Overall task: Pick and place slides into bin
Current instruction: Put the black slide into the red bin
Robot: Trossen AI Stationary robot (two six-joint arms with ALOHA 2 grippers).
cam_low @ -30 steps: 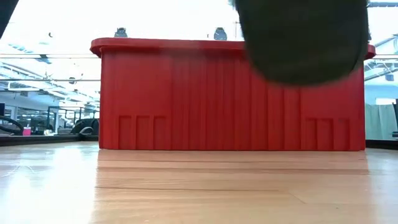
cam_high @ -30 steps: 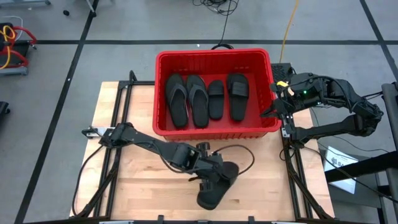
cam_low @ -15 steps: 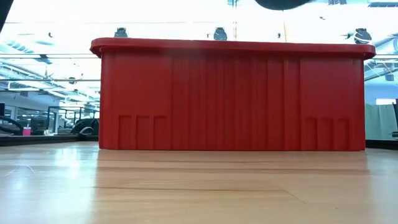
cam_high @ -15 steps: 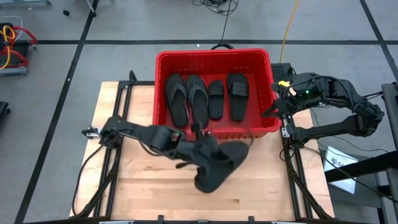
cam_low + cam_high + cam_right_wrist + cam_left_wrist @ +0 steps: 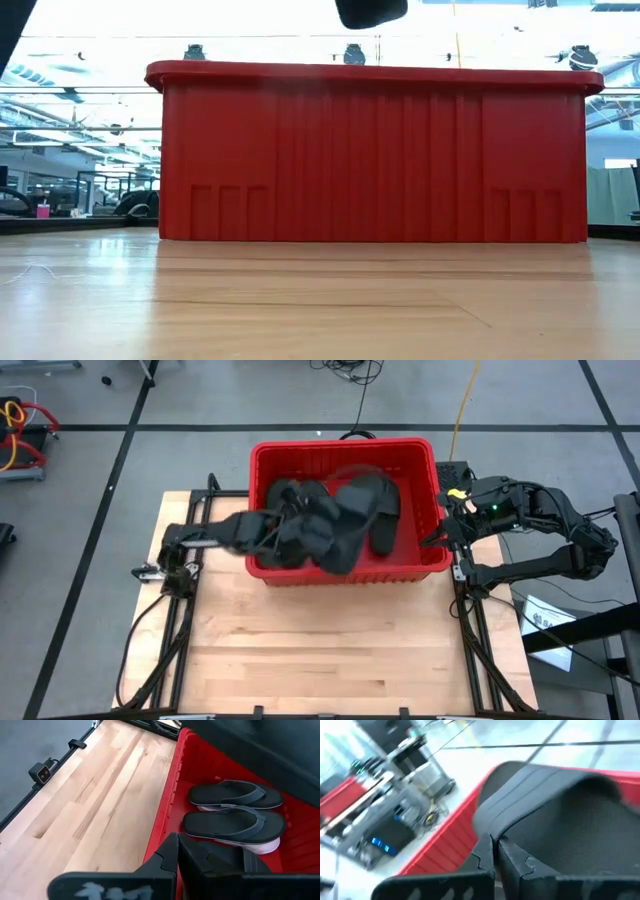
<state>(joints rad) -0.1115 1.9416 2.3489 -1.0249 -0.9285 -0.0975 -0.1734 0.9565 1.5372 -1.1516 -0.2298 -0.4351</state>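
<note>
Left gripper (image 5: 318,532) pinches a black slide (image 5: 352,525) above the red bin (image 5: 344,453), inside its rim. Right gripper (image 5: 437,540), pressed together, waits at the bin's right wall. Bare tabletop (image 5: 330,645) lies open in front of the bin.

Grey floor (image 5: 200,400) spreads all round the wooden table (image 5: 330,660), crossed by dark tape lines (image 5: 150,427). A yellow cable (image 5: 465,400) runs down from the far edge, and black cables (image 5: 345,370) tangle beside it. Far left, red and yellow wires (image 5: 15,435) sit on some equipment. At table height, bright ceiling light (image 5: 200,25) floods the room, with railings (image 5: 90,185) and dim gear (image 5: 135,203) behind on the left.
</note>
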